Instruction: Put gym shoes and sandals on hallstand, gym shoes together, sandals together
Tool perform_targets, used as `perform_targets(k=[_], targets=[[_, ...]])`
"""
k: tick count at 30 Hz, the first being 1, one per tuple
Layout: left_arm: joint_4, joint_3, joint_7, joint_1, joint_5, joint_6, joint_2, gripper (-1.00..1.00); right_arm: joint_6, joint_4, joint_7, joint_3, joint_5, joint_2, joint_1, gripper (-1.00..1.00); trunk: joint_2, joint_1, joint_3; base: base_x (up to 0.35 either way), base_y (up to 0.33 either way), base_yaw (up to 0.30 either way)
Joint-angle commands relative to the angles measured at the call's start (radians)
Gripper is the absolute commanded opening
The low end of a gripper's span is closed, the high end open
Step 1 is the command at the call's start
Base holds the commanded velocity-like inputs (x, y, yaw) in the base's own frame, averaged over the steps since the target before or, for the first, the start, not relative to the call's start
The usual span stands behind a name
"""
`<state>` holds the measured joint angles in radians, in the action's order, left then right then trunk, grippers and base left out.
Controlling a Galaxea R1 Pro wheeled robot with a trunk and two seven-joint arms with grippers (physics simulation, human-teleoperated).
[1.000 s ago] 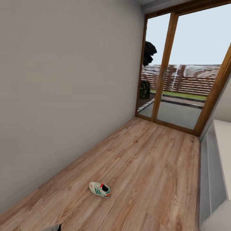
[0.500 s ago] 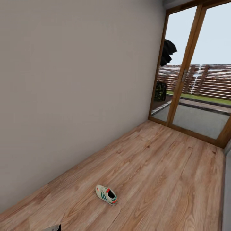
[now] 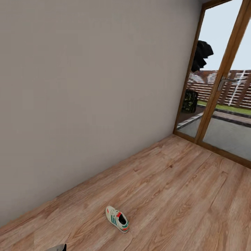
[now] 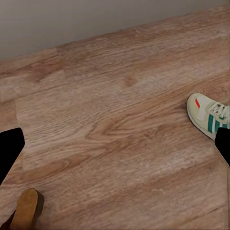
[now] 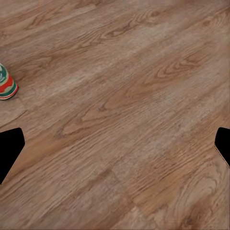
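One gym shoe (image 3: 117,219), white with green stripes and a red-orange tongue, lies on the corridor floor (image 3: 174,195) near the plain wall. In the left wrist view the gym shoe (image 4: 208,116) sits beside one dark fingertip (image 4: 224,146), and my left gripper (image 4: 115,148) is open above bare planks. The tan sole of a sandal (image 4: 26,211) pokes in at that picture's edge. My right gripper (image 5: 115,148) is open over the floor too, with a gym shoe's striped heel (image 5: 5,84) at the picture's edge. The hallstand is out of view.
A grey wall (image 3: 87,87) runs along the left of the corridor. Wood-framed glass doors (image 3: 212,104) close the far end, with a terrace and fence outside. A sliver of my arm (image 3: 57,248) shows at the head view's lower edge.
The head camera has swung left, so the doors slid rightward and the grey unit at the right edge left the picture. The gym shoe has not moved on the floor.
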<state>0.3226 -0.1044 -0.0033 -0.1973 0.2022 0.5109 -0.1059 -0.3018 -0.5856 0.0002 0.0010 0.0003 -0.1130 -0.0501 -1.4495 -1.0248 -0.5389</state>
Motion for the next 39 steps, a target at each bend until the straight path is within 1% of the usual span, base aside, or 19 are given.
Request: perform_targets(k=[1, 10, 25, 30, 34, 39], targets=[[0.000, 0.000, -0.001, -0.001, 0.003, 0.003, 0.000, 1.00, -0.003, 0.001, 0.002, 0.001, 0.002, 0.000, -0.001, 1.00, 0.000, 0.000, -0.001, 0.143, -0.269, 0.038], [0.000, 0.000, 0.000, -0.001, 0.003, 0.003, 0.000, 1.00, -0.002, 0.001, 0.004, 0.004, 0.004, -0.001, -0.001, 1.00, 0.000, 0.000, -0.001, 0.127, -0.270, 0.012], [0.000, -0.001, 0.000, -0.001, 0.003, 0.003, -0.001, 1.00, -0.003, -0.001, 0.003, 0.001, 0.002, -0.001, -0.001, 1.00, 0.000, 0.000, -0.001, 0.025, -0.274, 0.000], [0.000, -0.001, 0.000, -0.001, 0.004, 0.003, -0.001, 1.00, -0.003, -0.002, 0.003, 0.001, 0.001, -0.001, -0.001, 1.00, 0.000, 0.000, -0.001, 0.159, -0.250, 0.000], [0.000, -0.001, 0.000, -0.001, 0.005, 0.004, -0.002, 1.00, -0.003, -0.001, 0.004, 0.001, 0.001, -0.001, -0.001, 1.00, 0.000, 0.000, -0.001, 0.165, -0.155, 0.000], [0.000, -0.001, 0.000, -0.001, 0.005, 0.004, -0.002, 1.00, -0.003, -0.001, 0.004, 0.001, 0.001, -0.001, -0.001, 1.00, 0.000, 0.000, -0.001, 0.039, -0.035, 0.000]])
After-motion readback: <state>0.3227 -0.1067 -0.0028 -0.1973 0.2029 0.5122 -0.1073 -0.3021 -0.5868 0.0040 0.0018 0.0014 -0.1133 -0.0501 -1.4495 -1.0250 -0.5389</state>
